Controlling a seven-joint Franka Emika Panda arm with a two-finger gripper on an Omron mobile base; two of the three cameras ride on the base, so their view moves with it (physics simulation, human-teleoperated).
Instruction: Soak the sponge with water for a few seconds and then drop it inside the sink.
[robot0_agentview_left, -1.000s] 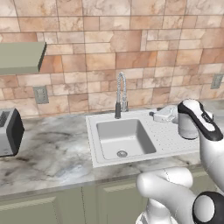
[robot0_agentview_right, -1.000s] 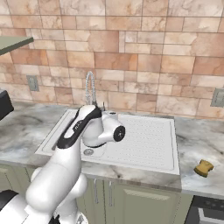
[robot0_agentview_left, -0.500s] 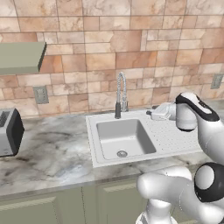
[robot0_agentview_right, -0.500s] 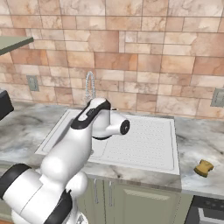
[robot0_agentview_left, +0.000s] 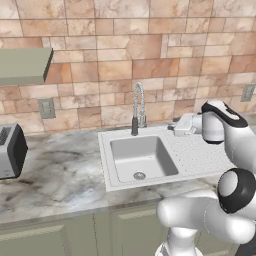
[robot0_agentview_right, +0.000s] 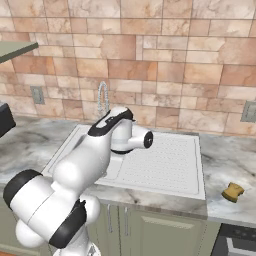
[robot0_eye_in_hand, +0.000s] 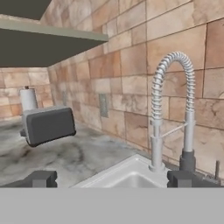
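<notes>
Sponge (robot0_agentview_right: 233, 191) sits alone on the marble tabletop (robot0_agentview_right: 227, 157), to the right of the sink (robot0_agentview_right: 192, 165) and well apart from the arm. It is a small ochre-yellow block with a darker brown band, lying slightly askew near the tabletop's front edge.

The sink is a pale grey-white unit with a square basin (robot0_agentview_left: 141, 158), a round metal drain (robot0_agentview_left: 139, 175) and a dotted drainboard (robot0_agentview_left: 197, 152) on its right side. A coiled-spring chrome tap (robot0_agentview_left: 138, 107) rises behind the basin.

The gripper (robot0_agentview_left: 183, 125) hovers over the back of the drainboard, turned sideways toward the tap. In the hand view its two dark fingers (robot0_eye_in_hand: 41, 178) stand wide apart, released and grasping nothing, with the tap's spring neck rising above the right one.

A dark toaster (robot0_agentview_left: 10, 151) stands far left on the tabletop, below a grey-green shelf (robot0_agentview_left: 24, 66).
</notes>
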